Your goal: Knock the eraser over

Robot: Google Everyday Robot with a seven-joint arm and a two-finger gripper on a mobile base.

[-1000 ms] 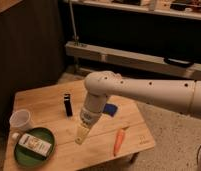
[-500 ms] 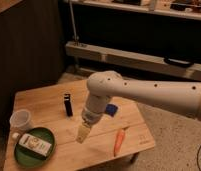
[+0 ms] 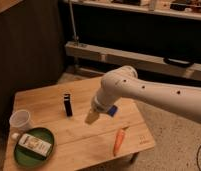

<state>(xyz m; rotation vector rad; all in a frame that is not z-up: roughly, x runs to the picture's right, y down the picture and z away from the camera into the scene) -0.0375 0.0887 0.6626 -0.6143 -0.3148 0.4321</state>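
Note:
The eraser [image 3: 67, 104] is a slim black block with a pale band near its top. It stands upright on the wooden table [image 3: 49, 92], left of centre. My gripper [image 3: 91, 117] hangs from the white arm [image 3: 144, 92] above the table's middle, to the right of the eraser and a little nearer the front. A gap separates it from the eraser.
An orange carrot [image 3: 118, 141] lies near the table's front right. A flat blue pad [image 3: 112, 110] peeks out behind the arm. A clear plastic cup [image 3: 20, 120] stands at the left, and a green plate [image 3: 18, 156] with a white packet [image 3: 34, 144] sits at the front left.
The arm and gripper have shifted up and toward the back right. The eraser still stands upright in the same spot.

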